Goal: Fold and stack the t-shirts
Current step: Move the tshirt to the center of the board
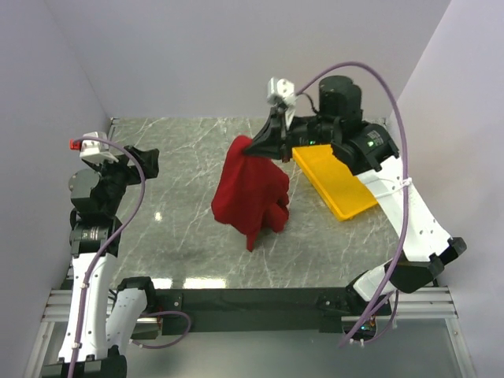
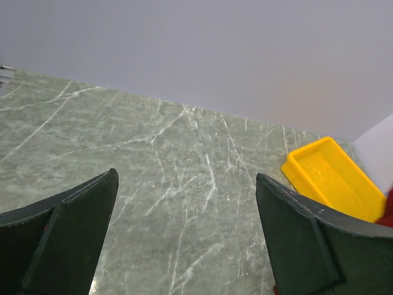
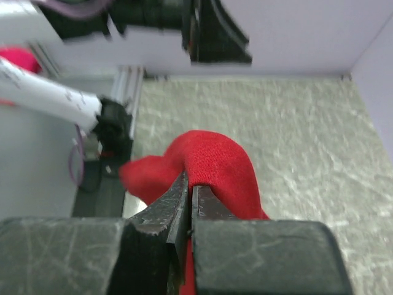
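A red t-shirt [image 1: 250,194] hangs bunched above the middle of the table. My right gripper [image 1: 252,146] is shut on its top edge and holds it up; the cloth drapes over the closed fingertips in the right wrist view [image 3: 215,161]. My left gripper [image 1: 147,161] is open and empty at the far left, well apart from the shirt. In the left wrist view its two black fingers [image 2: 67,227] stand wide apart over bare marble. Only a red sliver of the shirt [image 2: 388,212] shows there at the right edge.
A yellow tray [image 1: 335,179] lies at the right of the grey marble table [image 1: 181,228], also in the left wrist view [image 2: 334,178]. Lilac walls close in the back and sides. The metal frame rail [image 1: 252,303] runs along the near edge.
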Tool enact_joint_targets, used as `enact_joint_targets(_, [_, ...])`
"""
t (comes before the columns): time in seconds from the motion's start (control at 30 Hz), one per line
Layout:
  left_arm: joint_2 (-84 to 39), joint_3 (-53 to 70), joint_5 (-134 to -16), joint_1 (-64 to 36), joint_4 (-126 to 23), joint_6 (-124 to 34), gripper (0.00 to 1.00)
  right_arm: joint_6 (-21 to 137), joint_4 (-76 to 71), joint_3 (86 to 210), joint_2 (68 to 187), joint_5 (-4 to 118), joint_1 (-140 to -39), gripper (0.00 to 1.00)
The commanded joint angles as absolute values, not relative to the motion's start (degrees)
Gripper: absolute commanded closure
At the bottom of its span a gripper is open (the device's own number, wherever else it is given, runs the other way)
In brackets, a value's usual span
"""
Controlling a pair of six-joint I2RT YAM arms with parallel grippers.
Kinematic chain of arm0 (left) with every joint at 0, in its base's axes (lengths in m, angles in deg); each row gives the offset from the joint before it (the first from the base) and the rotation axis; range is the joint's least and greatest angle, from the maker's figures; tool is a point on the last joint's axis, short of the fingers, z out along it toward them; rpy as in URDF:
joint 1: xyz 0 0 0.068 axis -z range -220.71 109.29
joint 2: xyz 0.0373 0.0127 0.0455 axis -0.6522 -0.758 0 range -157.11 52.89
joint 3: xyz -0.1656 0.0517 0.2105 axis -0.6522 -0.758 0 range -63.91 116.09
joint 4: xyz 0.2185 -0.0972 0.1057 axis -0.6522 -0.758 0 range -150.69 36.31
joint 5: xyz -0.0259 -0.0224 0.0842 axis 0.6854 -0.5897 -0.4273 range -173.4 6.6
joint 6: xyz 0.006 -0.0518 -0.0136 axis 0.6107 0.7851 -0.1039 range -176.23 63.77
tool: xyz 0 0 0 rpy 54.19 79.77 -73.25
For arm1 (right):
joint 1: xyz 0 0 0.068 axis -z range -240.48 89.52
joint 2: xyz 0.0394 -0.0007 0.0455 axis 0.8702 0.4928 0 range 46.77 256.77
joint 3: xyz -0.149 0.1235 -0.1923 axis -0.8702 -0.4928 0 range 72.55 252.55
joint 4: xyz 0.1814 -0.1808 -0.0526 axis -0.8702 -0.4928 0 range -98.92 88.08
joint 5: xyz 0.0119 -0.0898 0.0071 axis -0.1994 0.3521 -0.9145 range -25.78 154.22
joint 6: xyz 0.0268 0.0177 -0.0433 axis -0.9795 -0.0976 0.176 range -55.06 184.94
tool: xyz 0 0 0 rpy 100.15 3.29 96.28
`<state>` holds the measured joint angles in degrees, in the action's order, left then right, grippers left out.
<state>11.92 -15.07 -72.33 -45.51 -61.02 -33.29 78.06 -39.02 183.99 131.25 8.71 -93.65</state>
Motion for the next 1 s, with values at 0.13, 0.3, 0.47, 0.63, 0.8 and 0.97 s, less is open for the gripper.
enact_joint_targets(0.13, [14.0, -14.8, -72.9, -45.4, -63.7, -33.6, 0.01, 100.1, -54.2, 172.3, 136.7, 27.1, -102.7, 0.34])
enact_joint_targets(0.3, [13.4, -15.9, -73.5, -45.4, -68.6, -26.6, 0.00, 97.8, -49.4, 163.1, 135.5, 30.1, -97.8, 0.18])
enact_joint_targets(0.47, [10.7, -20.7, -66.5, -45.4, -70.6, -16.3, 0.01, 99.6, -49.8, 158.9, 135.4, 29.5, -90.3, 0.19])
enact_joint_targets(0.63, [6.6, -26.7, -57.8, -45.3, -69.5, -7.1, 0.07, 105.1, -50.2, 150.8, 133.1, 26.3, -88.5, 0.20])
enact_joint_targets(0.8, [-1.2, -28.3, -55.1, -38.9, -71.2, -3.2, 0.13, 109.9, -49.2, 143.4, 130.6, 20.4, -88.5, 0.21])
enact_joint_targets(0.97, [-8.3, -24.3, -61.9, -29.1, -81.5, -0.9, 0.16, 109.4, -46.8, 142.0, 130.0, 21.7, -88.5, 0.21])
